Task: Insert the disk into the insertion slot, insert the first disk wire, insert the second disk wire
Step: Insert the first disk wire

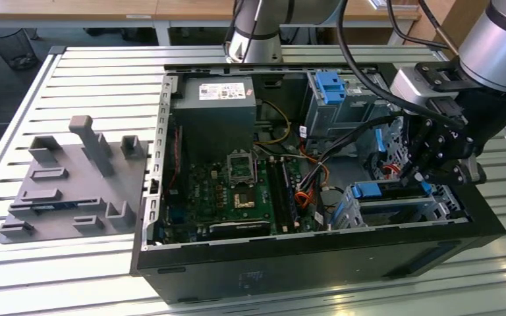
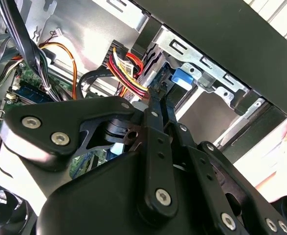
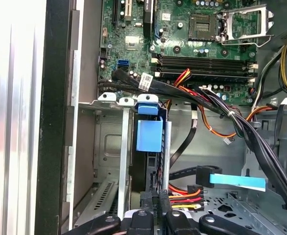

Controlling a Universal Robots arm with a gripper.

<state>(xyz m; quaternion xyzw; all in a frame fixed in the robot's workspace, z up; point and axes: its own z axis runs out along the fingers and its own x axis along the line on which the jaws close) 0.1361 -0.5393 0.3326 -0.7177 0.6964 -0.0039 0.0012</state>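
Black steel computer case (image 1: 323,263), side panel off, lying flat on a slatted aluminium table (image 1: 86,72). In the case's near corner, on the exterior view's right, is the insertion slot (image 1: 361,212), a low perforated sheet-metal cage with folded edges. The disk (image 3: 149,136) is seated inside it, its bright blue plastic carrier tab showing at the cage mouth. The gripper (image 1: 411,176) reaches down into the case just beside the cage. Tight quarters: cage wall on one side, thick black cable loom (image 3: 241,127) on the other. Fingers (image 2: 155,147) drawn together at the tips. A red-yellow-black wire bundle (image 3: 185,193) ends right at them; cannot tell whether its plug is pinched. Green motherboard (image 1: 235,184) mid-case, open room above.
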